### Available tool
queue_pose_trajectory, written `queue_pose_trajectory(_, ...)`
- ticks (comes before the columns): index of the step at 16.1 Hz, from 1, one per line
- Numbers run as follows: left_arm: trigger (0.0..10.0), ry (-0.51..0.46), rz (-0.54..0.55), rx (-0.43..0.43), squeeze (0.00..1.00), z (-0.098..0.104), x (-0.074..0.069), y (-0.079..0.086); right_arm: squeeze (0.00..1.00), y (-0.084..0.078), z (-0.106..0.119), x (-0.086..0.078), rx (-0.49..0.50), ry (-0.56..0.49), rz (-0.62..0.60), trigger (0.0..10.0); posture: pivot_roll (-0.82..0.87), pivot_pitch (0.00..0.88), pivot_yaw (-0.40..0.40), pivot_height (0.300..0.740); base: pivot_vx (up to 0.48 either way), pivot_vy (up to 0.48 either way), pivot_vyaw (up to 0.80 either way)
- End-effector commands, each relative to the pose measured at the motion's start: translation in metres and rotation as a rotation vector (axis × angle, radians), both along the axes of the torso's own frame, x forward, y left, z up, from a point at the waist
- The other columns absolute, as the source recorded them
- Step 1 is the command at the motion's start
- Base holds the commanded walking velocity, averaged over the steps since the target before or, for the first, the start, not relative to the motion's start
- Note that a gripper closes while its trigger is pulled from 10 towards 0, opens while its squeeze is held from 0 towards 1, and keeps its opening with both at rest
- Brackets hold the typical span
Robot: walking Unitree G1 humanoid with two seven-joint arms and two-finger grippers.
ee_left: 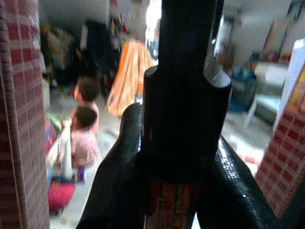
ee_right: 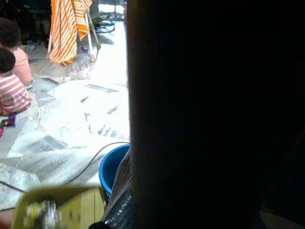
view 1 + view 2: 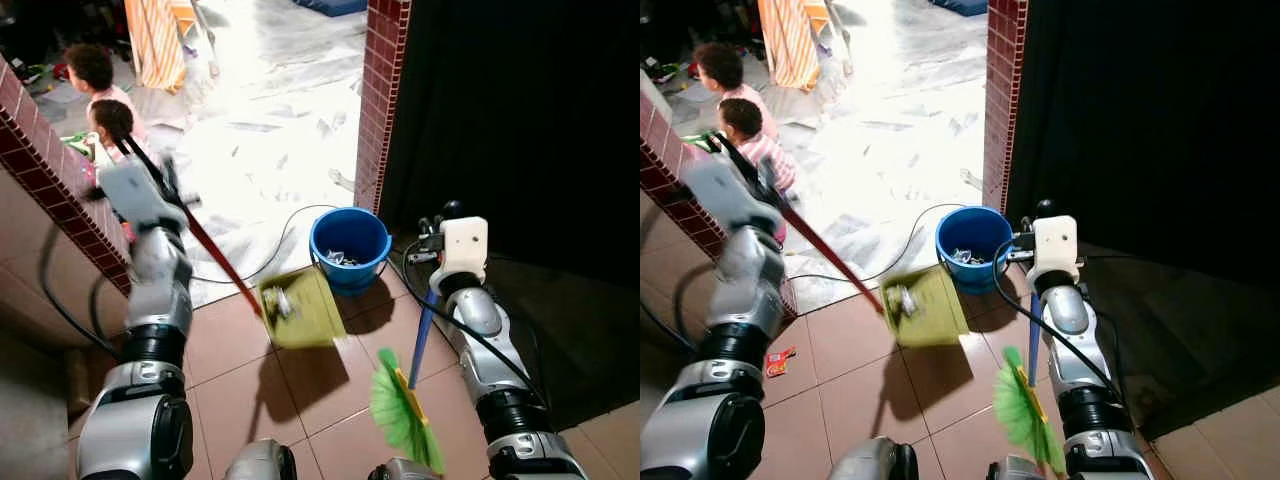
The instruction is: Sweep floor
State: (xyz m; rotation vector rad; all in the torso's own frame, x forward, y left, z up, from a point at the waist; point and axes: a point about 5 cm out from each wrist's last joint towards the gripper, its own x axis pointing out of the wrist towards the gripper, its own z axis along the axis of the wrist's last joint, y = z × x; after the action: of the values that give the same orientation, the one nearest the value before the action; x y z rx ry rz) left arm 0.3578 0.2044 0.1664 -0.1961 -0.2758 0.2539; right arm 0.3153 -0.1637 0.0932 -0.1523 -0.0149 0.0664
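Over on your left, the left pincer (image 3: 150, 170) is clamped tight around the red handle (image 3: 222, 262) of the dustpan (image 3: 298, 308), fingers (image 1: 119, 176) wrapped on the shaft. The yellow-green pan is lifted off the tiled floor (image 3: 230, 390), sitting just beside the blue bucket (image 3: 350, 245) with a clump of debris (image 3: 280, 300) on it. Looks like you're at the dump step: next you need to carry the pan lip over the bucket rim and tilt it so the junk slides in, not onto the tiles. On your right, the right pincer (image 3: 432, 250) has the blue broom handle (image 3: 422, 335), green bristles (image 3: 405, 410) down low; can't tell how tightly it's closed. Two kids (image 3: 105, 110) are sitting beyond the brick wall (image 3: 45, 165), so swing gently.
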Motion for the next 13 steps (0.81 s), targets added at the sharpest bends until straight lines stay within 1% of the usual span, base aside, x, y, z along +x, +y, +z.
queue_pose_trajectory(1,10.0,-0.144,0.012,-0.011,0.00,0.042,0.003,0.001,0.00,0.001,-0.010,-0.003,-0.012,0.050,-0.001,10.0,-0.10,0.000,0.060,0.740,0.000,0.000,0.00)
queue_pose_trajectory(2,10.0,-0.174,0.008,-0.026,0.00,0.053,0.004,0.000,0.00,0.000,-0.012,-0.004,-0.014,0.055,-0.004,10.0,-0.10,0.000,0.060,0.740,0.000,0.000,0.00)
queue_pose_trajectory(4,10.0,-0.195,0.005,-0.045,0.00,0.064,0.004,-0.001,0.00,0.002,-0.014,-0.004,-0.018,0.063,0.000,10.0,-0.10,0.000,0.065,0.740,0.000,0.000,0.00)
queue_pose_trajectory(6,10.0,-0.206,-0.002,-0.057,0.00,0.068,0.005,-0.002,0.00,0.006,-0.015,-0.004,-0.019,0.065,0.013,10.0,-0.10,0.000,0.066,0.740,0.000,0.000,0.00)
queue_pose_trajectory(9,10.0,-0.224,-0.004,-0.073,0.00,0.076,0.006,-0.003,0.00,0.007,-0.015,-0.004,-0.021,0.066,0.018,10.0,-0.10,0.000,0.067,0.740,0.000,0.000,0.00)
queue_pose_trajectory(11,10.0,-0.239,-0.012,-0.090,0.00,0.082,0.009,-0.007,0.00,0.007,-0.015,-0.004,-0.023,0.067,0.021,10.0,-0.11,0.000,0.068,0.740,0.289,0.000,0.00)
queue_pose_trajectory(13,10.0,-0.256,-0.042,-0.100,0.00,0.089,0.013,-0.014,0.00,0.009,-0.014,-0.003,-0.023,0.062,0.025,10.0,-0.11,0.000,0.071,0.740,0.480,0.000,0.00)
